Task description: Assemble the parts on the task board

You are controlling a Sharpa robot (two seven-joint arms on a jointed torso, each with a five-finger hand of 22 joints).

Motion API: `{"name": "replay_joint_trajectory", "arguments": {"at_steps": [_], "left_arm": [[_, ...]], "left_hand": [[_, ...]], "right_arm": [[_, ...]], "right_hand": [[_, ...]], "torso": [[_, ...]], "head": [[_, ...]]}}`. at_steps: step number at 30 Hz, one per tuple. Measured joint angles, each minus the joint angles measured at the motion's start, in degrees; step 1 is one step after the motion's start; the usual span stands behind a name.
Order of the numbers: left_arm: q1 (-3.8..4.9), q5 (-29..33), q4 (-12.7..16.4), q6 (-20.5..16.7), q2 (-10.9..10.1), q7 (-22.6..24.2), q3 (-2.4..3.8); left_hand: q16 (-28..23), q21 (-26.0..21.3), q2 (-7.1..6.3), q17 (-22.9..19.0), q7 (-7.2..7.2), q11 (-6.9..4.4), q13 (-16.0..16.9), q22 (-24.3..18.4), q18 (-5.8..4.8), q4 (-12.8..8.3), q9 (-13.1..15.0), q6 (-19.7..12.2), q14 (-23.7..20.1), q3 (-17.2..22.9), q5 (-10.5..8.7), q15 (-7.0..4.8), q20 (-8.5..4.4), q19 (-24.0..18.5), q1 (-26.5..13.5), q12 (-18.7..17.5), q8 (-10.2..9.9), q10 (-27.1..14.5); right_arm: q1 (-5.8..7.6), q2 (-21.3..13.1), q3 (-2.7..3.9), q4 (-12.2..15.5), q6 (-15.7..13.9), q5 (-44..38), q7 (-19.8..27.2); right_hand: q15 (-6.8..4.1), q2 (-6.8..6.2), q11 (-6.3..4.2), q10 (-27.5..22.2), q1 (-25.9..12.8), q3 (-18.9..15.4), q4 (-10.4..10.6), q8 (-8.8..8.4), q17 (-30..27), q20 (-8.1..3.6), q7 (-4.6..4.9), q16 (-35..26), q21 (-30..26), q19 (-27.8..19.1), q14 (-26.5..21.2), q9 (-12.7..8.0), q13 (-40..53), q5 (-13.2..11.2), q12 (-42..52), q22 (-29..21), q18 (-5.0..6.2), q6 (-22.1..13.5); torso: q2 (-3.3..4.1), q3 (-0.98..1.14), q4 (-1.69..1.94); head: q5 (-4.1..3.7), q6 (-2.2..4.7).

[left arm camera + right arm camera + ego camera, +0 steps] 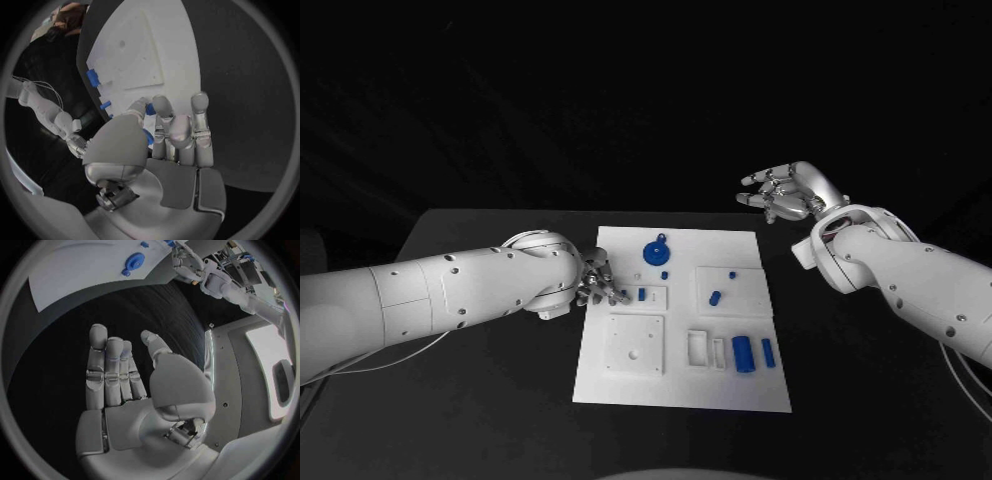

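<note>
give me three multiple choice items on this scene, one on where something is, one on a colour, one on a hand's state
1. Where is the left hand?
A. at the left edge of the task board
B. off the table's far right corner
C. raised above the right arm

2. What colour is the round part near the board's far edge?
A. red
B. blue
C. yellow

3. How is the right hand?
A. gripping the round part
B. pressed flat on the board
C. holding nothing, raised beyond the board's far right corner

Answers:
1. A, as the head view shows its fingers lying at the white plate's left edge.
2. B, since it reads blue in both the head view and the right wrist view.
3. C, as the right wrist view shows its fingers apart with only black backdrop past them.
</note>
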Motion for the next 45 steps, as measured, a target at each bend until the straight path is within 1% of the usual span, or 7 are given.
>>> {"name": "replay_joint_trajectory", "arguments": {"at_steps": [8,20,25,29,34,40,45], "left_arm": [[0.0,0.0,0.6,-0.4,-0.4,-0.2,1.64],[0.64,1.7,2.3,-0.1,-2.0,-0.1,5.74],[1.67,3.1,2.2,-1.2,-1.6,2.1,6.35],[1.98,3.3,1.4,-3.8,0.4,7.1,6.19],[1.99,0.9,-0.2,-7.5,3.1,15.3,4.84],[1.61,-5.7,-3.1,-10.7,6.1,23.1,2.75],[1.24,-12.4,-5.7,-12.3,8.5,27.0,1.26]], "left_hand": [[0.0,0.0,-1.61,0.1,0.0,0.2,0.0,0.0,0.0,3.9,0.4,0.0,0.0,0.3,-2.08,0.0,0.0,0.0,-0.3,0.0,0.2,0.2],[-2.8,-1.6,-4.01,-3.3,1.14,0.75,0.1,0.0,-0.17,6.2,0.5,-2.1,-2.2,0.2,-7.19,0.05,-0.41,-0.7,-0.7,0.0,0.2,-2.0],[-16.6,-11.2,2.9,-14.6,4.26,3.66,-8.4,-5.1,-1.89,-3.7,-6.7,-8.4,-12.1,0.1,-2.92,2.63,1.42,-6.5,7.8,-9.9,-3.4,-11.1],[-29.9,-20.3,4.83,-23.9,6.78,6.58,-24.6,-12.7,-1.87,-9.9,-17.7,-9.6,-16.2,1.1,-1.63,5.57,4.07,-9.1,15.1,-23.8,-6.2,-13.6],[-35.3,-22.5,4.41,-28.2,6.54,8.8,-34.9,-14.3,-1.31,-12.9,-25.8,-12.7,-15.4,1.7,-1.76,6.83,5.07,-8.5,17.4,-33.1,-6.4,-15.5],[-40.3,-23.2,3.08,-31.9,5.73,9.39,-36.7,-15.5,0.02,-13.2,-34.6,-15.7,-9.8,-0.1,-8.56,6.25,5.26,-3.6,16.6,-34.7,-6.4,-22.0],[-33.7,-17.8,-0.12,-28.3,6.24,9.35,-36.7,-8.0,0.02,-9.3,-35.9,-14.7,-9.0,-1.4,-9.34,5.77,4.6,-0.8,15.8,-34.7,-6.4,-20.9]], "right_arm": [[-0.04,0.0,0.0,-0.2,0.0,0.0,0.0],[-0.16,0.0,0.0,-0.4,0.0,0.0,0.0],[-0.17,0.0,0.0,-0.5,0.0,0.0,0.0],[-0.18,0.0,0.0,-0.6,-0.1,0.0,0.0],[-0.18,0.2,0.0,-0.6,-0.1,0.0,0.0],[-0.18,0.4,0.0,-0.7,-0.1,0.0,0.0],[-0.18,0.7,0.0,-0.7,-0.1,0.0,0.1]], "right_hand": [[0.0,0.0,0.0,0.0,0.0,0.0,0.0,0.0,0.0,0.0,0.0,0.0,0.0,0.0,0.0,0.0,0.0,0.0,0.0,0.0,0.0,0.0],[0.0,0.0,0.0,0.0,0.0,0.0,0.0,0.0,0.0,0.0,0.0,0.0,0.0,0.0,0.0,0.0,0.0,0.0,0.0,0.0,0.0,0.0],[0.0,0.0,0.0,0.0,0.0,0.0,0.0,0.0,0.0,0.21,0.0,0.0,-0.4,0.2,0.0,0.0,0.0,0.0,0.0,0.0,0.01,0.0],[0.0,0.0,0.0,0.0,0.0,0.0,0.0,0.0,0.0,0.21,0.0,0.0,-1.3,0.2,0.0,0.0,-0.1,0.0,0.0,0.0,0.0,0.0],[0.0,0.0,-0.34,0.7,0.0,0.4,-0.1,0.0,-0.4,0.21,0.0,-0.4,-3.4,0.2,0.0,0.0,-3.0,0.3,-2.3,0.0,0.01,0.0],[0.0,0.0,-0.33,1.1,0.0,0.7,-0.3,0.0,-1.6,0.21,0.0,-1.8,-6.0,0.2,0.0,-0.1,-5.5,0.3,-3.7,-0.4,0.0,0.0],[0.0,0.0,-0.33,1.1,0.0,1.0,-0.3,0.0,-2.2,0.0,0.0,-2.0,-6.0,0.4,0.0,-0.2,-6.1,0.3,-3.7,-1.3,0.01,0.0]], "torso": [[0.05,-0.02,-0.01],[-0.01,0.04,0.02],[-0.03,0.04,0.01],[-0.03,0.05,0.0],[-0.01,0.05,-0.05],[0.01,0.05,-0.1],[0.02,0.05,-0.11]], "head": [[-0.13,-0.04],[-0.25,0.16],[-0.25,0.39],[-0.35,0.57],[-0.37,0.81],[-0.38,0.94],[-0.38,1.12]]}}
